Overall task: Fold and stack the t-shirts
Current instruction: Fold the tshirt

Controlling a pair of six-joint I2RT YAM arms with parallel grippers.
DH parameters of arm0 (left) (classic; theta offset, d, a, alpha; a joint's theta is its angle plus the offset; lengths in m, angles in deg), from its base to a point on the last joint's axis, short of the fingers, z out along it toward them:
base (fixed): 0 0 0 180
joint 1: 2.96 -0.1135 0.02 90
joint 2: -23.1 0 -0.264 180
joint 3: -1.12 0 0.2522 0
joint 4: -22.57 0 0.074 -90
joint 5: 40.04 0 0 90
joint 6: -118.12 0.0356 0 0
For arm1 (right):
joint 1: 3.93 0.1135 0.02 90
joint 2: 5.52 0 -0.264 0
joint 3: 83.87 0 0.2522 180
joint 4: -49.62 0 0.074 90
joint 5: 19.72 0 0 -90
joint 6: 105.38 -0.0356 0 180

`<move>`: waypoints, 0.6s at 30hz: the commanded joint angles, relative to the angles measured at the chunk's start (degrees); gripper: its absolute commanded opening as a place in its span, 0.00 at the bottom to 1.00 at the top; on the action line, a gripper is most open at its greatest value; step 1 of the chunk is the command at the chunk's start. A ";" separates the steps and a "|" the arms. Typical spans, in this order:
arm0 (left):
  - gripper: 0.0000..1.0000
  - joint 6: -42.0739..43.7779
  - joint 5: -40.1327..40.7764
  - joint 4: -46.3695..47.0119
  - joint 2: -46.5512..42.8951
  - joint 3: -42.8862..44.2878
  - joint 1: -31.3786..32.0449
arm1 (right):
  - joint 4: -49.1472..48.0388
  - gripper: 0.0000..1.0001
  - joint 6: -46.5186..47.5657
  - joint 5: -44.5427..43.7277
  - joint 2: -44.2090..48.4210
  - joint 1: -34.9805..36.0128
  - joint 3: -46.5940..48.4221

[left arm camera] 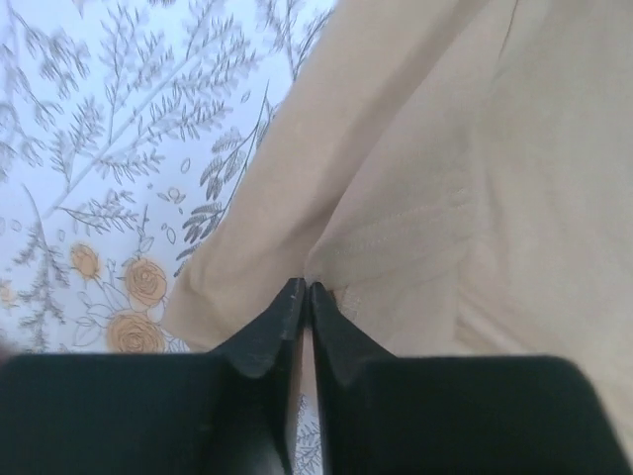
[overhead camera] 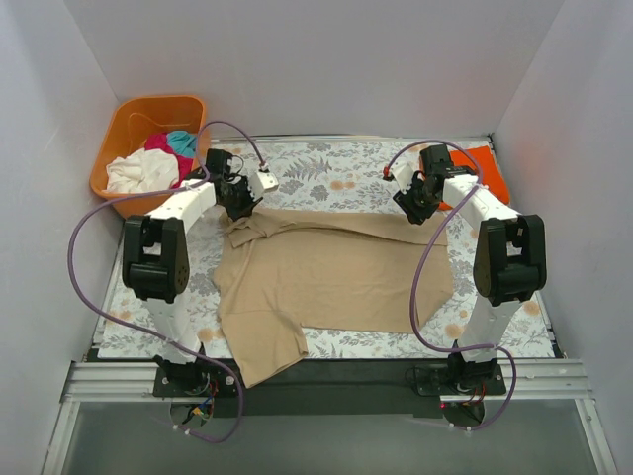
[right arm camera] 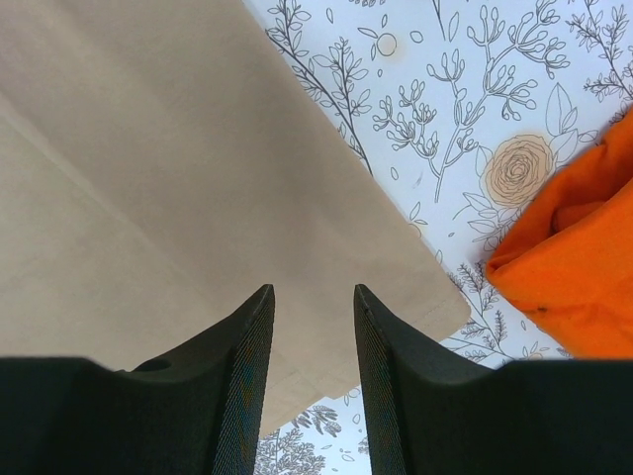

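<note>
The large tan t-shirt (overhead camera: pixel 331 272) lies spread on the floral table cover, one sleeve hanging over the near edge. My left gripper (overhead camera: pixel 240 203) is at its far left corner, by the bunched sleeve. In the left wrist view the gripper (left arm camera: pixel 305 289) is nearly shut, with a fold of tan cloth (left arm camera: pixel 415 178) beyond the tips. My right gripper (overhead camera: pixel 420 210) is at the far right corner. In the right wrist view it (right arm camera: pixel 310 293) is open over the shirt's hem corner (right arm camera: pixel 396 277), holding nothing. A bright orange t-shirt (overhead camera: pixel 487 170) (right arm camera: pixel 574 267) lies just right of it.
A rigid orange basket (overhead camera: pixel 119 129) stands at the far left corner, on the table cover. It holds a white shirt (overhead camera: pixel 140 173), a magenta one (overhead camera: pixel 158 143) and a teal one (overhead camera: pixel 182 142). White walls close in on three sides.
</note>
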 commanded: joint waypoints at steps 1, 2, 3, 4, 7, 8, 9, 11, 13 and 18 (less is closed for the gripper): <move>0.13 -6.41 -2.14 -2.35 5.24 3.32 -1.23 | 0.44 0.38 -0.30 0.91 2.16 0.22 -0.09; 0.16 -7.72 -1.61 -2.52 6.21 5.07 -1.50 | 0.44 0.38 -0.30 0.82 2.07 0.22 -0.09; 0.22 -8.26 -1.61 -2.61 6.92 5.78 -1.59 | 0.52 0.38 -0.30 0.74 2.07 0.13 -0.01; 0.24 -8.61 -2.22 -2.87 7.19 6.40 -2.02 | 0.53 0.38 -0.22 0.74 2.16 0.13 -0.01; 0.34 -9.14 -6.35 -3.14 4.56 6.85 -2.90 | 0.70 0.38 -0.22 1.00 2.42 0.13 0.00; 0.36 -8.97 -7.40 -3.05 3.51 6.41 -2.91 | 0.79 0.38 -0.22 1.09 2.42 0.13 -0.09; 0.37 -7.75 -8.54 -2.88 1.32 5.27 -2.99 | 0.88 0.38 -0.30 1.43 2.51 0.13 -0.09; 0.40 -6.95 -10.04 -2.44 -1.15 3.78 -2.99 | 1.05 0.38 -0.39 1.79 2.42 0.22 0.08; 0.43 -4.07 -11.97 -3.05 -4.22 1.67 -2.82 | 1.49 0.38 -0.48 2.14 1.98 0.22 0.17; 0.44 -0.35 -8.91 -3.84 -6.26 -2.38 -0.27 | 2.63 0.35 -0.92 3.54 1.02 0.22 0.35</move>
